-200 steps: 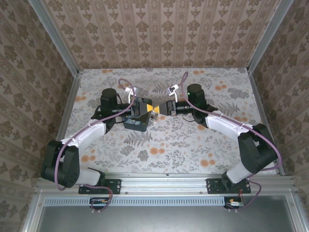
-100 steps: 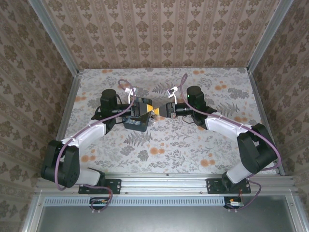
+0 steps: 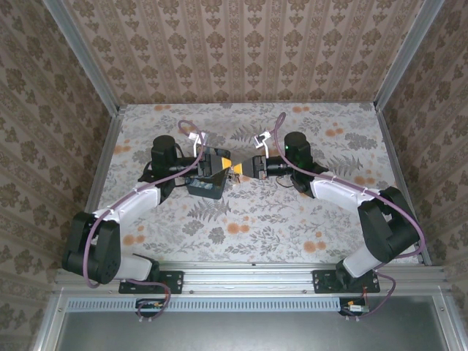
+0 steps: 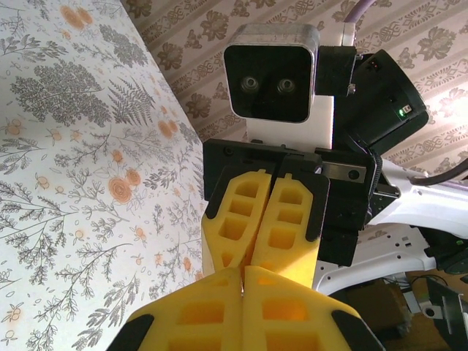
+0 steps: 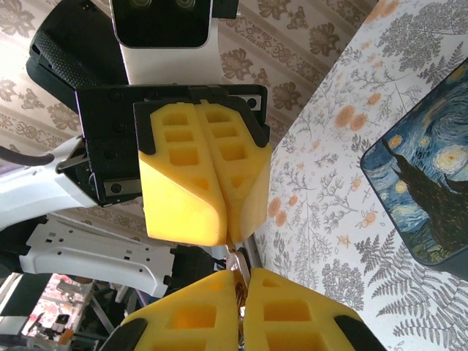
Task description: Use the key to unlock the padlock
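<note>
1. The left gripper [image 3: 225,165] and the right gripper [image 3: 246,168] meet tip to tip just right of the dark blue swirl-patterned rectangular tin [image 3: 205,187]. Both pairs of yellow fingers are pressed together.
2. A tiny glinting metal piece [image 5: 235,262] is pinched in the right gripper's tips. Padlock or key, I cannot tell.
3. It is probably light, rigid and slippery, so pinch its flat faces squarely.

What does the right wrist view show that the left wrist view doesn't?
Right wrist: the blue tin and a small metal piece pinched in the right gripper, too small to identify. Left wrist: the right arm's camera housing and a green light. Both: the left gripper shut, tip to tip with the right one, over the floral table.
</note>
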`<move>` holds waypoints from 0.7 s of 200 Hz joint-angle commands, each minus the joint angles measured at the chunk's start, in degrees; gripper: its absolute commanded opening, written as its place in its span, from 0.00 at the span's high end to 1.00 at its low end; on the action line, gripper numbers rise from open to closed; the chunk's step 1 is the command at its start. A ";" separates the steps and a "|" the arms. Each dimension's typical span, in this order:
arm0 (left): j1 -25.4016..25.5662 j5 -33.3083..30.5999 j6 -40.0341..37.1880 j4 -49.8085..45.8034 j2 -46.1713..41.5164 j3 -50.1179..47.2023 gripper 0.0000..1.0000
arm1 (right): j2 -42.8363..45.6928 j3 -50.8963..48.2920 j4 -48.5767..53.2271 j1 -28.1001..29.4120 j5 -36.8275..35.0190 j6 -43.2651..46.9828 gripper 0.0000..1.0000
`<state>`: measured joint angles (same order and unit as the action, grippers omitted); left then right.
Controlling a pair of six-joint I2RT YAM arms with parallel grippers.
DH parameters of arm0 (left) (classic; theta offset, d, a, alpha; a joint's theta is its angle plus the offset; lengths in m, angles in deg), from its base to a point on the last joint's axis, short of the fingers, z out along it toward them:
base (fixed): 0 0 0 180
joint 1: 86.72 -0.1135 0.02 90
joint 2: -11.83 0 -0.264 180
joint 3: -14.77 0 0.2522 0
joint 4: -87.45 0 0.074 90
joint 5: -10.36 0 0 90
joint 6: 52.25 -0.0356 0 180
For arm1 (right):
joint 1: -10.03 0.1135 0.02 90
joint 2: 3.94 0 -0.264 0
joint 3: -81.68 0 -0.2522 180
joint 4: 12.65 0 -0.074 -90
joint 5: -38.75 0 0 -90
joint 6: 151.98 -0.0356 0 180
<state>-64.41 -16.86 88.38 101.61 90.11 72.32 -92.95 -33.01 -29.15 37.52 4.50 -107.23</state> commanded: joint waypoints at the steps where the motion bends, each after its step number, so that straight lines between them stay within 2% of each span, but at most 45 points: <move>1: 0.24 0.98 1.09 3.30 -0.15 -1.02 1.00 | -0.02 -0.57 -5.30 0.49 1.47 -1.39 0.92; 22: 0.61 1.11 1.48 4.15 -0.01 -1.18 1.00 | 0.00 -0.84 -5.77 0.46 0.99 -1.82 0.85; 63: 0.72 1.45 1.66 4.60 0.04 -1.27 1.00 | 0.13 -1.19 -6.65 0.45 0.87 -2.38 0.88; 104: 0.81 1.98 1.75 5.41 -0.06 -1.68 1.00 | 0.33 -1.35 -6.65 0.21 -0.10 -2.81 0.67; 140: 0.57 2.08 1.44 4.77 -0.84 -2.16 1.00 | 1.53 -1.59 -4.57 -0.59 -0.55 -1.46 0.67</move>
<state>-63.89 -16.36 89.65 104.86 90.11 70.97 -92.93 -33.88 -33.42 37.39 4.47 -109.96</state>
